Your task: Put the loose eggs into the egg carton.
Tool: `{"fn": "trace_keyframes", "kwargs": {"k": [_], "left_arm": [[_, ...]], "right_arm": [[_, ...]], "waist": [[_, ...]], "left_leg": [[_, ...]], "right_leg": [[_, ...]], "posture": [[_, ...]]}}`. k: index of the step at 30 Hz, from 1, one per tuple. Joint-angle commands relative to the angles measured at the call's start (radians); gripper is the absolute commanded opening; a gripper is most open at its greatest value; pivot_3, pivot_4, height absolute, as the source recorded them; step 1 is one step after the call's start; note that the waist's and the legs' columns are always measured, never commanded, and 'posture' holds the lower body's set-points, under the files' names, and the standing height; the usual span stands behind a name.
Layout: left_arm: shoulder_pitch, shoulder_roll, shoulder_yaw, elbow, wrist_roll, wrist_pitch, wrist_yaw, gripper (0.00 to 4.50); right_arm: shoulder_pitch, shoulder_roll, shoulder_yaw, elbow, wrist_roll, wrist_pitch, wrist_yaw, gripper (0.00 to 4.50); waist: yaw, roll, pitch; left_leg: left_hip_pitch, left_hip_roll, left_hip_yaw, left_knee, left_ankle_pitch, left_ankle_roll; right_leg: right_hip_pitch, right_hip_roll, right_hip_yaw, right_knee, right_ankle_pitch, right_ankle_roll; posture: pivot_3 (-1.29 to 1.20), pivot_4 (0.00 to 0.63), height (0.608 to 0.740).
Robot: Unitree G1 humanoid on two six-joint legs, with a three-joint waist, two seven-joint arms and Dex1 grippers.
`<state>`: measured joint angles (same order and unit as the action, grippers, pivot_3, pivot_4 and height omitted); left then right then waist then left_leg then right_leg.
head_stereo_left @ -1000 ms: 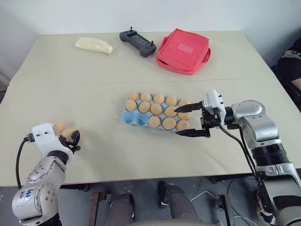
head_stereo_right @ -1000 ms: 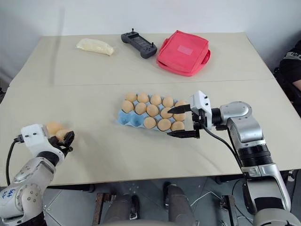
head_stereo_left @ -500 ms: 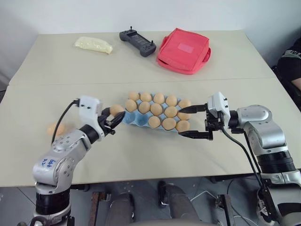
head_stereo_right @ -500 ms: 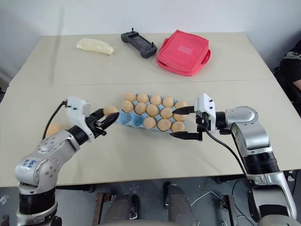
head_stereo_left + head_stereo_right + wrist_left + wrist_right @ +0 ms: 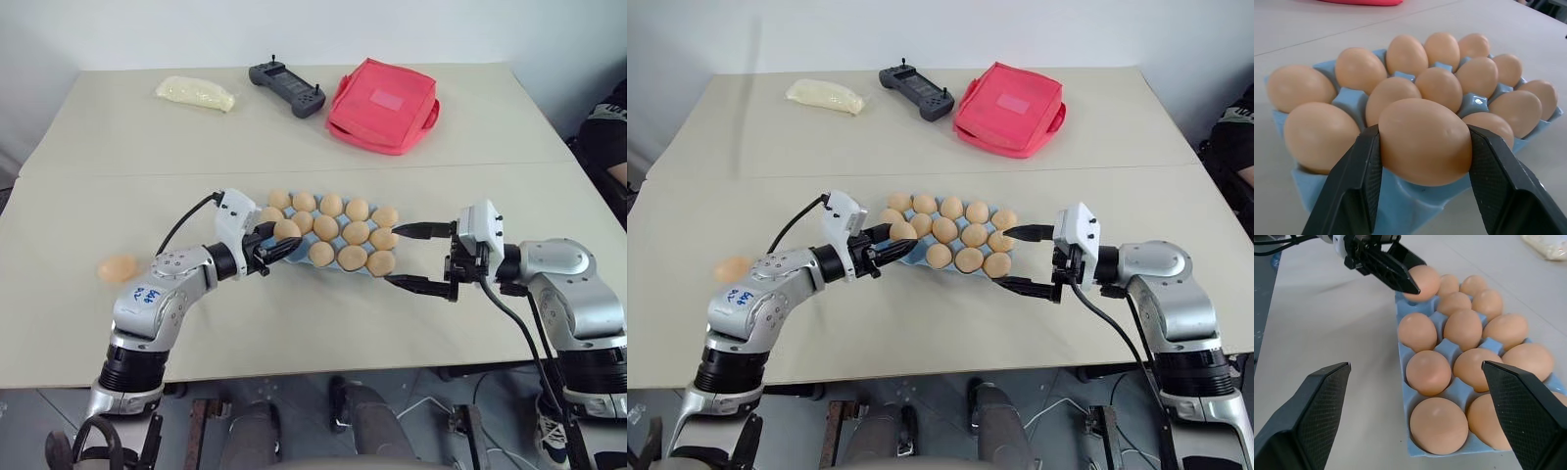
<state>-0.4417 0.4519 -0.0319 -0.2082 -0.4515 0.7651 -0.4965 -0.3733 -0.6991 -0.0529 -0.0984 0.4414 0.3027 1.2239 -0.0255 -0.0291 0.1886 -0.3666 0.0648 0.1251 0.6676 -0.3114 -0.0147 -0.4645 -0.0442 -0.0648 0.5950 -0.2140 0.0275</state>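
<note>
At the left edge of the desk (image 5: 323,323) we see one loose egg (image 5: 118,267) lying alone on the bare surface, well apart from everything else, so that one is left to fetch. Moving right, our left end effector (image 5: 279,243) is clenched on another egg (image 5: 1424,141), held between its two black fingers just over the near-left corner of the egg carton (image 5: 263,245), above what we judge to be an open cup; whether it already touches the blue tray we cannot tell. The carton sits in the middle of the desk with nearly all its cups filled with tan eggs. Right of it, our right end effector (image 5: 423,257) hangs with its jaws spread wide, grasping nothing, just beside the carton's right end. By our count the task is nearly done: this egg to seat, then the last one.
</note>
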Motion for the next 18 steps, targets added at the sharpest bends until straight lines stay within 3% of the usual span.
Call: {"fn": "trace_keyframes", "kwargs": {"k": [1,5,13,18], "left_arm": [[-0.037,-0.007,-0.024,0.019,0.023,-0.037,-0.030,3.11],[-0.051,-0.014,-0.030,0.032,0.035,-0.044,-0.040,4.43],[0.019,0.029,0.098,-0.107,-0.002,0.029,0.014,4.47],[0.176,0.099,0.296,-0.232,-0.047,0.081,0.039,4.47]], "right_arm": [[0.022,-0.020,-0.041,-0.063,0.026,0.003,-0.025,4.50],[0.044,-0.026,-0.049,-0.087,0.031,0.011,-0.043,4.50],[0.021,-0.025,-0.044,-0.061,0.040,0.000,-0.029,4.50],[-0.018,-0.010,-0.025,-0.010,0.049,-0.030,0.020,4.50]], "waist": [[0.002,0.000,0.000],[0.001,0.000,0.000],[-0.003,0.000,0.000],[-0.002,0.000,0.000]], "left_leg": [[0.000,0.000,0.000,0.000,0.000,0.000],[0.000,0.000,0.000,0.000,0.000,0.000],[0.000,0.000,0.000,0.000,0.000,0.000],[0.002,0.001,0.000,-0.002,0.000,0.000]], "right_leg": [[0.000,0.000,0.000,0.000,0.000,0.000],[0.000,0.000,0.000,0.000,0.000,0.000],[0.000,0.000,0.001,0.000,0.000,0.000],[0.000,0.000,0.001,0.002,0.000,0.000]], "posture": [[0.00,0.150,0.740],[0.00,0.150,0.740],[0.00,0.150,0.740],[0.00,0.150,0.740]]}}
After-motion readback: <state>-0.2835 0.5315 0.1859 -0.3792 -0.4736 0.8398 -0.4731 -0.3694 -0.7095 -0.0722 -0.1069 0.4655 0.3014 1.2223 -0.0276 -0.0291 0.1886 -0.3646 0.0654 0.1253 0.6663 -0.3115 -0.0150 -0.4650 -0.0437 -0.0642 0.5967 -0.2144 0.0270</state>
